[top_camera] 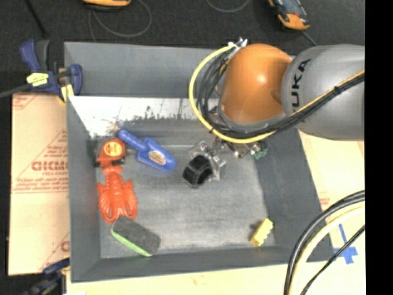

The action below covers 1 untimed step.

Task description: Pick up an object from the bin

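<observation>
With the gripper [210, 160] at the black ring [196, 171] right of the blue tool [146, 150] (apart or clamped, I cannot tell), centre squarely before lifting.

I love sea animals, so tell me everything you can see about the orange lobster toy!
The orange lobster-shaped toy looks like shiny moulded plastic. It lies flat on the floor of the grey metal bin, near the left wall. Its narrow end points toward the round orange-and-black tape measure, about touching it. Its wider end stops just short of the black-and-green sponge block.
</observation>
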### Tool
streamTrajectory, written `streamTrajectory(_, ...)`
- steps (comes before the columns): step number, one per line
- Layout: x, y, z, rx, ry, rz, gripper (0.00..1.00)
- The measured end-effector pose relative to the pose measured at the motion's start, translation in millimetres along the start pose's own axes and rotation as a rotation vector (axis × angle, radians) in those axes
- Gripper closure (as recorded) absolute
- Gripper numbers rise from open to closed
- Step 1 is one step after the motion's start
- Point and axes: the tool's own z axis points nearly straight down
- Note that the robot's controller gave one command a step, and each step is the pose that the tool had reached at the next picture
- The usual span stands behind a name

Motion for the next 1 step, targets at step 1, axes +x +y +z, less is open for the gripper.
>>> streamTrajectory(1, -14.3, 13.4, -74.8, 0.0, -0.001, -0.017, 1.0)
